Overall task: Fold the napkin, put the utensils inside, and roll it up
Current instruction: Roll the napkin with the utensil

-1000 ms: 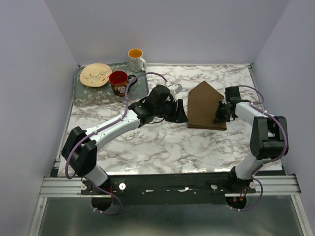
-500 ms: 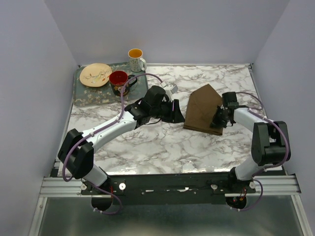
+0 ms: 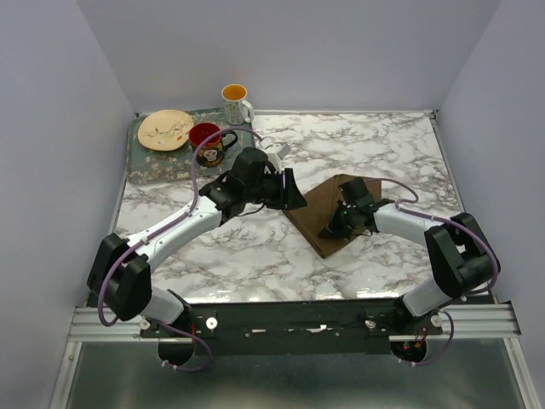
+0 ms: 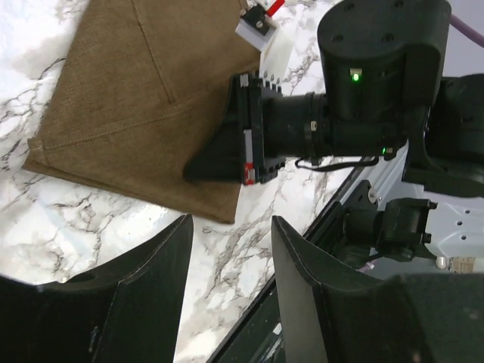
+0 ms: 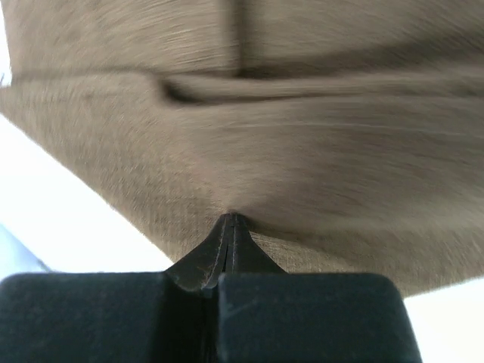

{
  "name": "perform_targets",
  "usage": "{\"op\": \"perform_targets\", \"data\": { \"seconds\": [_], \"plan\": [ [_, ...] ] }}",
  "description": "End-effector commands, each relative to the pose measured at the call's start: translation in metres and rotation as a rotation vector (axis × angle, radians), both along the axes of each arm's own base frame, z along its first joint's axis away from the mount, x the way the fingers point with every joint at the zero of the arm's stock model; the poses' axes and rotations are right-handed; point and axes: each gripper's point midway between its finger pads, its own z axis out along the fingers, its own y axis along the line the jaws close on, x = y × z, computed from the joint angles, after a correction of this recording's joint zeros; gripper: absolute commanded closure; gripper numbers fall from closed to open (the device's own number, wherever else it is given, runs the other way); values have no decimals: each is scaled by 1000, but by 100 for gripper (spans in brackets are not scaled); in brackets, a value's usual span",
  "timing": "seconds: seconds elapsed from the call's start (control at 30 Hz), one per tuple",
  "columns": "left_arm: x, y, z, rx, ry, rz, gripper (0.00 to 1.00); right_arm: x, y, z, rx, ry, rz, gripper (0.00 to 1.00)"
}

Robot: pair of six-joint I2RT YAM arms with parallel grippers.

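Brown cloth, already folded: the napkin (image 3: 311,220) lies right of the tray (image 3: 149,170) and nearer the arms. A second ago it sat farther right of the tray. The right gripper (image 5: 231,221), clenched on a pucker of its fabric, has dragged and turned it inward. The left gripper (image 4: 227,291) hangs parted and empty between tray and napkin, so this is probably repositioning before the utensils go in. No spoon is visible.
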Motion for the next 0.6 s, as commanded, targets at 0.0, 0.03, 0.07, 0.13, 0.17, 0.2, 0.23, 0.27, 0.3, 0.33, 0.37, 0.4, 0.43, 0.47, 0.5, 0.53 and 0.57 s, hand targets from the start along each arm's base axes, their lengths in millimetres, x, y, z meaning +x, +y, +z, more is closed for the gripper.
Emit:
{"op": "perform_targets", "data": {
  "seconds": [0.0,0.03,0.07,0.13,0.17,0.2,0.23,0.27,0.3,0.33,0.37,0.4,0.43,0.47,0.5,0.53,0.57],
  "plan": [
    [-1,11,12,-30,-19,4,45,15,25,25,14,-78,50,98],
    [0,14,13,-26,-19,12,45,15,20,27,-21,-96,76,97],
    [0,17,16,-29,-28,18,45,20,16,35,-67,-156,143,96],
    [2,23,17,-26,-27,31,45,23,6,52,-166,-253,209,93],
    [4,29,20,-30,-33,47,45,26,7,60,-193,-299,260,91],
    [6,32,20,-32,-29,61,45,25,6,62,-243,-338,348,85],
    [8,36,22,-39,-35,77,45,22,6,62,-264,-339,392,74],
    [9,42,24,-44,-38,96,44,21,10,64,-275,-354,436,68],
    [16,52,25,-49,-41,133,44,22,18,71,-294,-393,509,63],
    [22,59,26,-45,-43,176,44,19,20,72,-320,-395,537,53],
    [22,68,27,-43,-50,211,44,20,23,71,-348,-407,558,50],
    [28,79,26,-39,-52,255,43,21,32,78,-373,-441,601,48],
    [31,87,26,-32,-58,292,43,17,33,78,-392,-432,624,44],
    [29,95,28,-37,-65,320,43,16,37,74,-404,-421,652,43],
    [29,101,28,-34,-70,343,42,12,45,75,-427,-439,701,42],
    [31,110,27,-28,-70,376,42,12,52,80,-442,-445,723,39],
    [28,118,28,-30,-80,402,41,11,57,79,-460,-444,747,39]
  ]
}}
